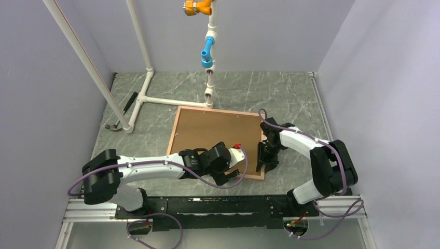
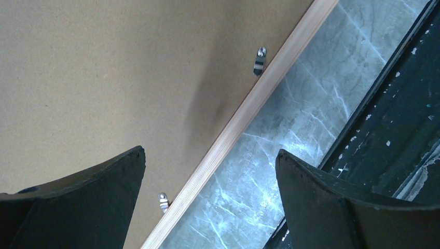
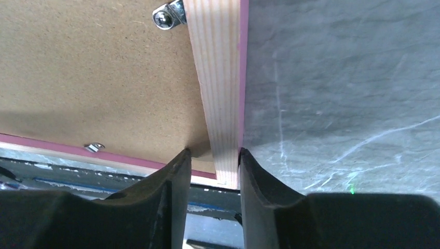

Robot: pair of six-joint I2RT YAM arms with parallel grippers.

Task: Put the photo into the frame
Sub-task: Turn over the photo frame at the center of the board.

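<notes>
The right gripper (image 3: pixel 214 154) is closing around the frame's wooden rail, while the left gripper (image 2: pixel 210 153) gapes wide, holding nothing.

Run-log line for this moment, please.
frame: face down, backing board in | left gripper: open over near rail | right gripper: astride right rail, grip unclear | photo: not visible

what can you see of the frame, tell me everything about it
The frame lies face down on the table, close to the arms. Its thin rails look like pale tan wood with a pink outer edge. A brown backing board fills it, with small metal clips along the rim. The right gripper has its fingers either side of the right rail by the near corner; a firm pinch is unclear. The left gripper hovers open over the near rail.
</notes>
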